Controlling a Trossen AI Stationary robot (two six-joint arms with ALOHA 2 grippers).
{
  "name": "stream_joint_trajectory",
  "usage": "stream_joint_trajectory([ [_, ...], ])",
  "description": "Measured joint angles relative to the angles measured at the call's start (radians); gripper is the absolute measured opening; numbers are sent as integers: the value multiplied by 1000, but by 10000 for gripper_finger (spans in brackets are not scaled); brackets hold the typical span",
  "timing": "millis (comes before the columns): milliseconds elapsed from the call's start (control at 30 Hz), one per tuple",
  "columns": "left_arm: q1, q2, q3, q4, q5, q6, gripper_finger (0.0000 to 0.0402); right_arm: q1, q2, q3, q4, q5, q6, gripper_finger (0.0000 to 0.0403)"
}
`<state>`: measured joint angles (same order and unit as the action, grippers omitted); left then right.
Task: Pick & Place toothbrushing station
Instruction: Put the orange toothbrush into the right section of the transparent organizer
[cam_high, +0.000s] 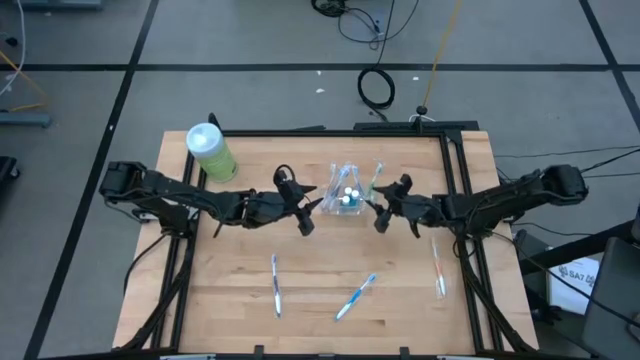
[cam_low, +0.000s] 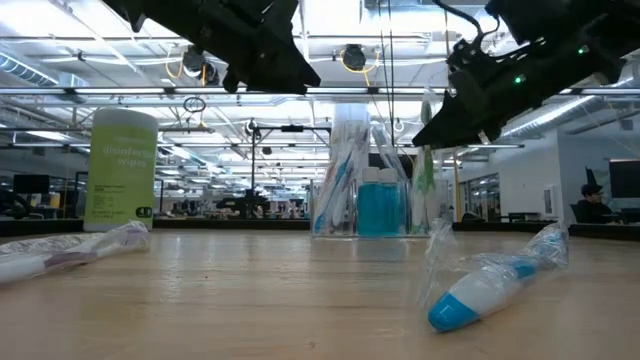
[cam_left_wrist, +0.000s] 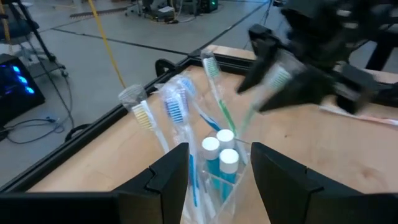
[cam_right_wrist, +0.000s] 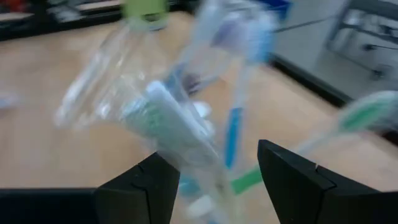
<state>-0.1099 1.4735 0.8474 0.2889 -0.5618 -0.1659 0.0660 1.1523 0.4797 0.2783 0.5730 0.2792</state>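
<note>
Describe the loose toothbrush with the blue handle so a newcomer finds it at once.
Start at the clear cup between the two hands at the table's middle, then move toward the near edge. The blue toothbrush lies there slanted, in a clear wrapper, between two paler wrapped brushes.

A light wooden worktop (cam_high: 330, 270) edged by a black metal frame (cam_high: 465, 200) stands on a grey concrete floor (cam_high: 250, 100) crossed by dark lines. Black cables (cam_high: 377, 88) coil on the floor beyond the worktop's far edge, and a yellow pole (cam_high: 440, 55) slants up beside them. At table level, the room behind opens into a wide hall with rows of bright ceiling lights (cam_low: 330, 20) and pipework overhead. A person (cam_low: 590, 200) sits at a desk with a dark monitor (cam_low: 624, 185) at far right.
</note>
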Motion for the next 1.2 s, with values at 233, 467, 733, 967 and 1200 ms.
stream_joint_trajectory([
  [233,-3,0,0,8,22,-1,177,-65,-4,0,-10,55,-45,208],
  [467,-3,0,0,6,22,1,177,-66,-63,0,-129,-4,-66,232],
  [733,-3,0,0,-7,22,14,177,-65,-206,0,-285,-102,-34,290],
  [967,0,0,0,-11,67,14,177,-57,-291,107,-653,-210,73,285],
  [1200,0,0,0,-10,71,37,177,1,-251,285,-1008,-337,305,267],
])
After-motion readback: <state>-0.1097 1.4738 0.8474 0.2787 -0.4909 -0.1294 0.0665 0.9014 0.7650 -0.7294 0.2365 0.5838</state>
